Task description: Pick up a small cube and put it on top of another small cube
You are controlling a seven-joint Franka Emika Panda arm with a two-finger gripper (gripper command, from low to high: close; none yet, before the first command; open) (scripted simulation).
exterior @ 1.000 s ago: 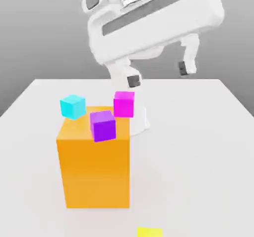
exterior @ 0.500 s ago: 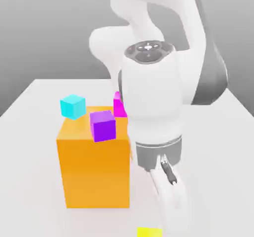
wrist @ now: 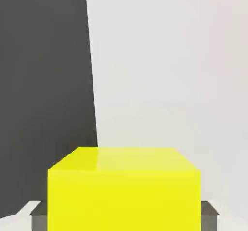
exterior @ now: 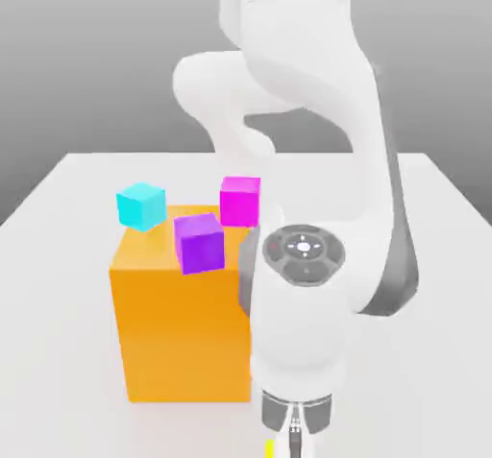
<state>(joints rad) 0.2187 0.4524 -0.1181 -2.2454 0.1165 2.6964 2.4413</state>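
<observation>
Exterior view looked down at an angle across the white tabletop (exterior: 58, 254), arm close in foreground. Hand view rode on the end effector, facing down, very near the yellow cube (wrist: 124, 191). Shared region: cube at exterior's 6 o'clock (exterior: 270, 447).

My fingers (wrist: 35, 215) press against both sides of the small yellow cube (wrist: 124, 191), which sits between them on the white tabletop (wrist: 164, 70), close to the table's edge, with dark floor (wrist: 43, 80) beyond
</observation>
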